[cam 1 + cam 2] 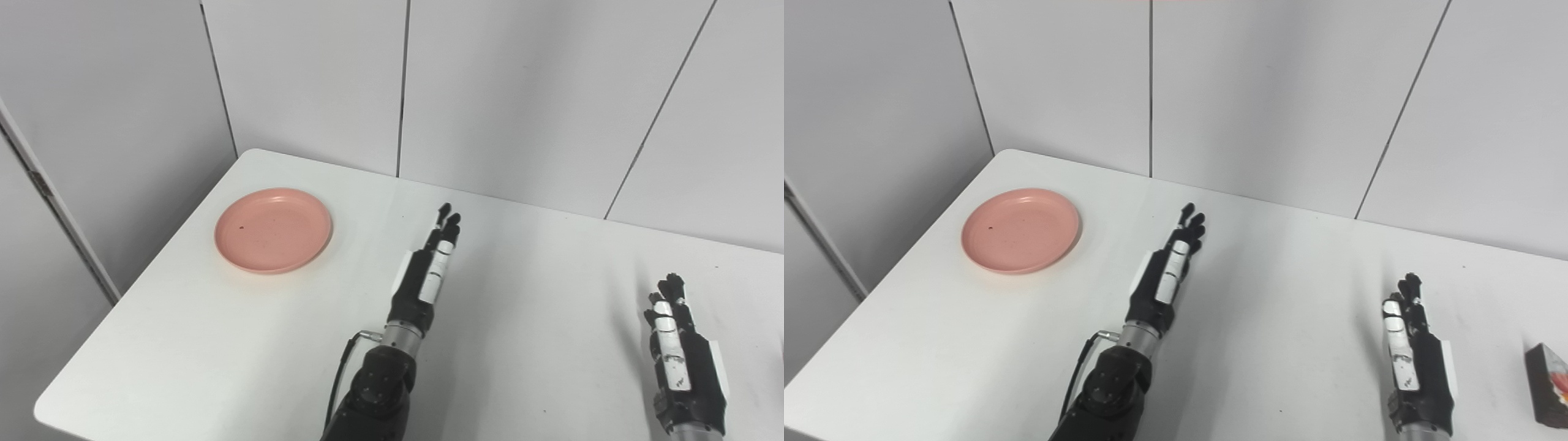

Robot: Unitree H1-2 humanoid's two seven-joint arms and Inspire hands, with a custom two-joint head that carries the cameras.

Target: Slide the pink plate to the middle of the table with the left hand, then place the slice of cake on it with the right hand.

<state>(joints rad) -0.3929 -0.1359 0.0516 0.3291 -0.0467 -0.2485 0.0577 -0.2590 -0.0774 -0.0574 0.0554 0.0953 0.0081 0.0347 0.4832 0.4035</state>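
Step one not yet begun. My left hand is extended flat, fingers straight, grasping nothing. The pink plate lies well off to its left, untouched. Next move: reach left and engage the plate's rim. My right hand waits empty; the cake slice sits to its right.
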